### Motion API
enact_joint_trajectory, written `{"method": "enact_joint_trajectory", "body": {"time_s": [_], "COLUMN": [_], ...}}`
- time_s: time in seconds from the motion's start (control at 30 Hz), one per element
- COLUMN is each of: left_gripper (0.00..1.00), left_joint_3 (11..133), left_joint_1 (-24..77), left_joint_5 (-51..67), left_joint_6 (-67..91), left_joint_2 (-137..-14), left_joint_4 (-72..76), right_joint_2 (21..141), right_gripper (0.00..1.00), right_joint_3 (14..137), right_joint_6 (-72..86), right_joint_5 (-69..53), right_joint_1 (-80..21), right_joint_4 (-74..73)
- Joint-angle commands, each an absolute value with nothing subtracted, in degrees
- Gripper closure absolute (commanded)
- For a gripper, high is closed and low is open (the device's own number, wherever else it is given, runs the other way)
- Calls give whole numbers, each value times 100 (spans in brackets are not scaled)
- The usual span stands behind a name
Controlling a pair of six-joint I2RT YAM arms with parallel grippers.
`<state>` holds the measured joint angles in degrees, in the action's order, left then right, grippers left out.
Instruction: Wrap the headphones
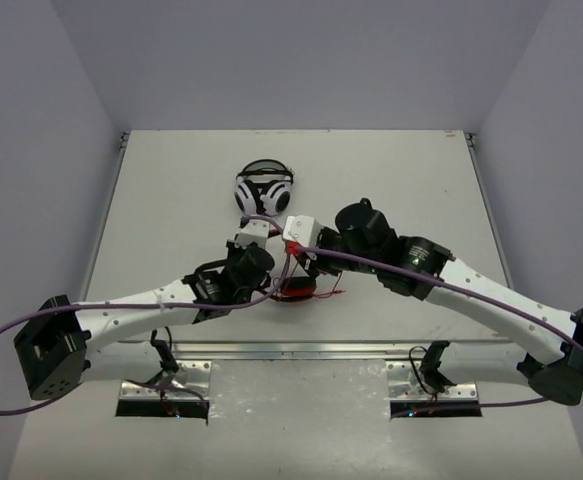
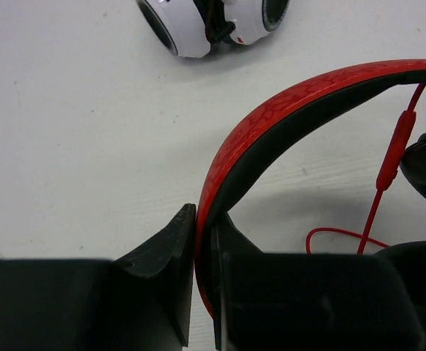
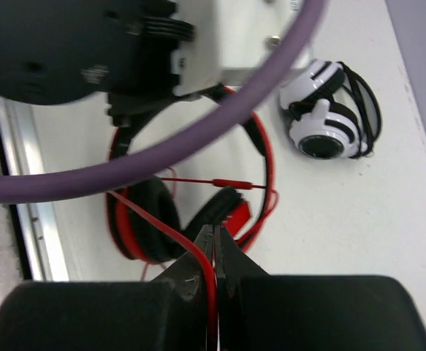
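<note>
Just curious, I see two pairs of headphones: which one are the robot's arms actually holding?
The red over-ear headphones: the left gripper pinches their headband, the right gripper their thin red cable. The white-and-black headphones lie apart, untouched.

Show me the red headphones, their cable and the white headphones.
red headphones [image 2: 271, 117]: left wrist view, on the headband.
cable [image 2: 394, 148]: left wrist view, on its remote.
white headphones [image 3: 316, 113]: right wrist view, on an ear cup.
</note>
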<state>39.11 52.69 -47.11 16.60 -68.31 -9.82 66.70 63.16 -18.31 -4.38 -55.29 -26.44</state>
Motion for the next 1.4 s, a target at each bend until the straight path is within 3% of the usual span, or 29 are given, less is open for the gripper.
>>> {"method": "enact_joint_trajectory", "body": {"time_s": [0.0,0.2,0.47,0.73,1.1,1.37], "left_gripper": [100,100,100,99,100,100], "left_joint_3": [3701,3305,2936,3321,4639,5141], "left_joint_1": [5632,6169,6741,7365,7479,7479], "left_joint_5": [-4877,-4834,-4517,-4377,-5396,-5282], "left_joint_6": [1178,782,642,536,932,879], "left_joint_2": [-6364,-5995,-5212,-5072,-4632,-4737], "left_joint_4": [-106,333,413,88,-984,-1387], "right_joint_2": [6478,6293,6134,6513,6407,6864], "right_gripper": [99,99,99,99,99,99], "right_joint_3": [6276,6153,6012,6038,5274,5721], "right_joint_6": [-2188,-2479,-2135,-2040,-915,-598], "right_joint_5": [674,1213,228,-158,-1169,-1433], "right_joint_1": [-5555,-5248,-3938,-3604,-2919,-2558], "right_joint_4": [-2347,-1996,-1679,-1618,-590,-492]}}
